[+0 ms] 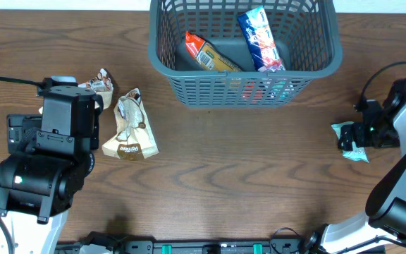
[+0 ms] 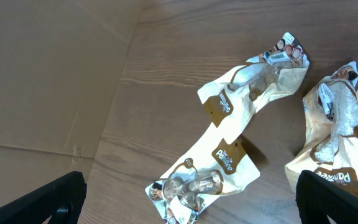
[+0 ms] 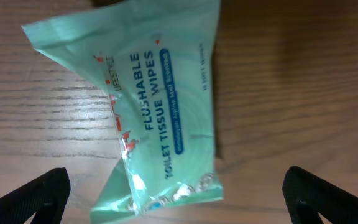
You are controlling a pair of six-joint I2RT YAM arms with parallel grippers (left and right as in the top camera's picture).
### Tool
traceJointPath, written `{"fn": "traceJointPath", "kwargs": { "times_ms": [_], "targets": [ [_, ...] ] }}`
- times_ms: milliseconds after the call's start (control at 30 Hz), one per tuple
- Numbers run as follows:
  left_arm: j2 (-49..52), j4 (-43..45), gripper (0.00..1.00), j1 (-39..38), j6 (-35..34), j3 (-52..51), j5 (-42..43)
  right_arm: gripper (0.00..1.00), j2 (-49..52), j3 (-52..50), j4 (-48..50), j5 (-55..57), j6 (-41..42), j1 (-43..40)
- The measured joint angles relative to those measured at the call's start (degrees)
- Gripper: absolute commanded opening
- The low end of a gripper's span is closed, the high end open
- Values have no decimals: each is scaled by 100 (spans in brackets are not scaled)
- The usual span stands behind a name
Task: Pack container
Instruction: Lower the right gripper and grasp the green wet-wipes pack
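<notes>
At your left, the left gripper (image 2: 191, 202) hangs with its fingers spread wide over two cream snack packets lying end to end. A 3rd cream packet (image 1: 131, 128) lies just beside them. At top centre, the container (image 1: 245, 90) sits by the far edge, holding an orange packet (image 1: 206, 55) and a blue packet (image 1: 261, 39). It looks stiff and light, and its thick rim seems the best hold. At right, the right gripper (image 3: 179, 202), fingers apart, hovers over a soft green wipes pack (image 3: 160, 106). The wood-grain table (image 1: 224, 176) looks smooth, and there is floor room left inside.
</notes>
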Motion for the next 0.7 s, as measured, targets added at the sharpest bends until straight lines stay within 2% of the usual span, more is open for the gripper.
{"fn": "traceJointPath", "kwargs": {
  "times_ms": [700],
  "targets": [
    [0, 0, 99, 0, 0, 0, 0, 99, 0, -136, 442, -431, 387, 0]
  ]
}}
